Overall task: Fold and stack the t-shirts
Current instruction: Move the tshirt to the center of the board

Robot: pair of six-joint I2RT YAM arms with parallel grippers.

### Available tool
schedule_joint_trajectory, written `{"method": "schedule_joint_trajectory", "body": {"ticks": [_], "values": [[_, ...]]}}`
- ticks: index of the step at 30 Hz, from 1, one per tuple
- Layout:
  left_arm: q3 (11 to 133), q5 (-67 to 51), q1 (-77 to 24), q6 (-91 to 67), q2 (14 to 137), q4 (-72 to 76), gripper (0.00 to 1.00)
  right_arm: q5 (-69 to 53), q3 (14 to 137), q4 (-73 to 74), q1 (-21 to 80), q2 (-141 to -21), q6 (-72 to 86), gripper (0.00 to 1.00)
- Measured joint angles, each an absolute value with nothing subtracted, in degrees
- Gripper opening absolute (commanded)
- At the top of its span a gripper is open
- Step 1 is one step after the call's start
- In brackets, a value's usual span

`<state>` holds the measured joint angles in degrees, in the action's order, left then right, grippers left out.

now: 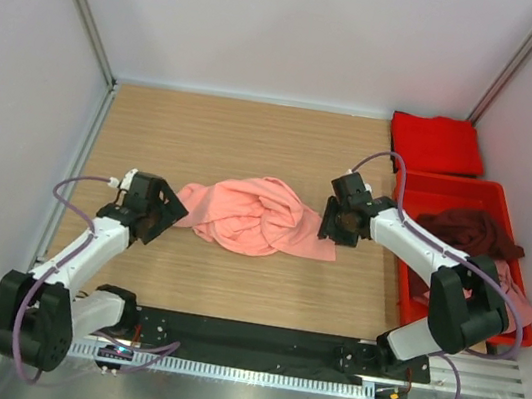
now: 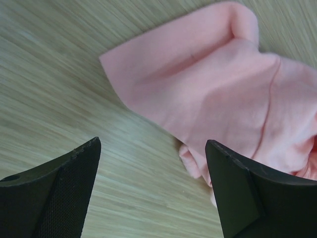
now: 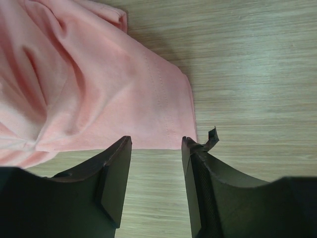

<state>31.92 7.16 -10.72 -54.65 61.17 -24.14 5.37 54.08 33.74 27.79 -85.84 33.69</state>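
Observation:
A salmon-pink t-shirt (image 1: 258, 216) lies crumpled in the middle of the wooden table. My left gripper (image 1: 165, 212) sits at its left end, open, with bare wood between its fingers and the cloth (image 2: 218, 94) just ahead. My right gripper (image 1: 331, 226) hovers at the shirt's right hem, open, the hem (image 3: 158, 124) lying just beyond its fingertips and nothing between them. A bright red t-shirt (image 1: 437, 144) lies folded at the back right. A dark maroon t-shirt (image 1: 468, 232) and a dusty pink t-shirt (image 1: 518, 300) lie in the red bin (image 1: 413, 284).
The red plastic bin stands along the table's right edge, close behind my right arm. White walls enclose the table on three sides. A torn strip of black pad sticks up from my right gripper's right fingertip (image 3: 212, 138).

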Motion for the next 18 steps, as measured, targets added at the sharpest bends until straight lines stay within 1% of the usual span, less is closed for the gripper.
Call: {"method": "schedule_joint_trajectory", "body": {"ticks": [4,7,9,10,11,12,13,15,16,18], "values": [[31.33,6.17,-6.57,-55.75,65.52,-21.47,0.83,4.99,54.06,33.1,27.75,-85.84,33.52,0.54],[31.35,5.98,-6.22,-56.16,69.6,-19.59,0.82,4.64,53.47,32.51,27.75,-85.32,33.52,0.54],[31.57,6.09,-6.2,-56.71,70.52,-17.34,0.79,4.8,52.58,32.32,27.75,-84.25,33.52,0.54],[31.55,6.35,-6.2,-56.93,71.02,-16.75,0.74,4.95,52.21,32.34,27.75,-83.74,33.54,0.55],[31.55,6.57,-6.2,-57.12,71.26,-16.05,0.7,5.28,51.94,32.32,27.75,-83.31,33.63,0.59],[31.55,6.87,-6.2,-57.39,71.7,-15.35,0.62,5.87,51.72,32.29,27.75,-83.09,34.13,0.61],[31.55,7.16,-6.2,-57.89,72.2,-14.79,0.42,6.57,51.46,32.12,27.75,-83.0,34.81,0.62],[31.55,7.9,-6.2,-58.5,73.19,-13.69,0.3,7.88,50.61,31.73,27.57,-82.96,36.27,0.63],[31.59,8.12,-6.2,-58.35,73.71,-13.5,0.2,8.51,49.74,31.22,27.42,-82.83,37.41,0.63],[32.12,8.54,-6.17,-58.15,74.46,-13.96,0.11,9.74,48.01,30.94,27.09,-82.56,39.55,0.63]]}}
